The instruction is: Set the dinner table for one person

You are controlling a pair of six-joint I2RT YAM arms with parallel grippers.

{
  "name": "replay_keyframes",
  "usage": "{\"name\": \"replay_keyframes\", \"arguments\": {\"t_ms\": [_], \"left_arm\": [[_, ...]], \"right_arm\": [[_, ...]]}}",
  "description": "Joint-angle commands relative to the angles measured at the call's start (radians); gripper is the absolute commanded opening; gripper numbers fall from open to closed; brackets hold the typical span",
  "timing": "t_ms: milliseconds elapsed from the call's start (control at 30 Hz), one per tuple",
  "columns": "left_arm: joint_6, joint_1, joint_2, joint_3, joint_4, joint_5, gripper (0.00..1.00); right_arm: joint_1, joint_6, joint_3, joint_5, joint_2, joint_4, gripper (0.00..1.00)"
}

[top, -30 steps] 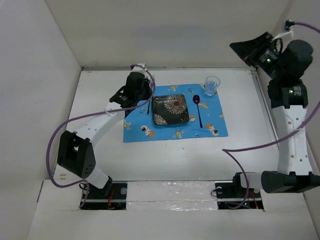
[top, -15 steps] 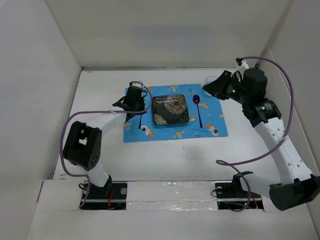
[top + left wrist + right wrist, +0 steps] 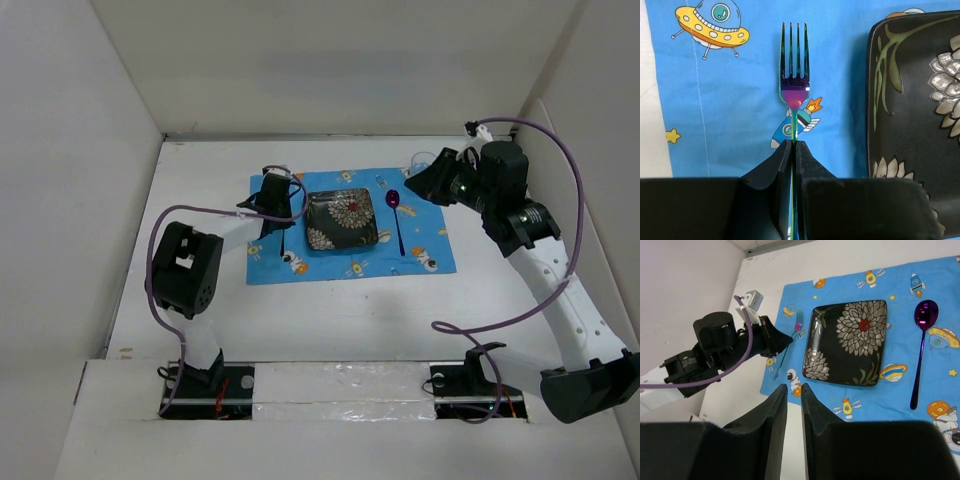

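On the white dinner table (image 3: pixel 350 320) lies a blue cartoon placemat (image 3: pixel 350 265). A dark flowered square plate (image 3: pixel 341 220) sits at its middle, and a purple spoon (image 3: pixel 397 220) lies to its right. My left gripper (image 3: pixel 793 142) is shut on the handle of an iridescent fork (image 3: pixel 794 75). The fork lies flat on the mat left of the plate (image 3: pixel 920 125), tines pointing away. My right gripper (image 3: pixel 794 385) hangs above the mat's far right corner (image 3: pixel 418 183). Its jaws are almost together and hold nothing. It partly hides the clear glass in the top view.
White walls (image 3: pixel 120 120) stand on three sides of the table. A purple cable (image 3: pixel 200 212) loops off the left arm. The right wrist view shows the left gripper (image 3: pixel 785 338), fork (image 3: pixel 798 320), plate (image 3: pixel 852 342) and spoon (image 3: pixel 921 340).
The right arm has come down from high at the back right to over the mat's far right corner, partly covering the glass. The left arm has folded closer, still holding the fork beside the plate.
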Motion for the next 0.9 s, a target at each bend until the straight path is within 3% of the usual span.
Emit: {"name": "replay_keyframes", "arguments": {"t_ms": [0, 367, 433, 733, 800, 833, 867], "left_arm": [[-0.009, 0.01, 0.012, 0.038, 0.052, -0.021, 0.0], [-0.006, 0.022, 0.123, 0.073, 0.036, -0.007, 0.0], [-0.009, 0.031, 0.112, 0.069, 0.041, -0.007, 0.04], [-0.023, 0.031, -0.068, 0.053, -0.049, -0.025, 0.41], [-0.027, 0.031, -0.122, 0.061, -0.08, -0.033, 0.52], [-0.036, 0.031, -0.202, 0.085, -0.144, -0.048, 0.61], [-0.036, 0.031, -0.202, 0.085, -0.145, -0.048, 0.61]], "right_arm": [[0.01, -0.02, -0.017, 0.022, -0.006, 0.0, 0.23], [0.01, -0.015, -0.009, 0.062, -0.009, -0.023, 0.23], [0.01, -0.012, -0.005, 0.065, -0.008, -0.026, 0.23], [-0.013, -0.017, 0.027, 0.102, -0.006, -0.043, 0.26], [-0.027, -0.028, 0.038, 0.103, -0.005, -0.056, 0.27], [-0.06, -0.034, 0.046, 0.105, -0.003, -0.072, 0.33], [-0.061, -0.034, 0.046, 0.105, -0.003, -0.072, 0.33]]}}
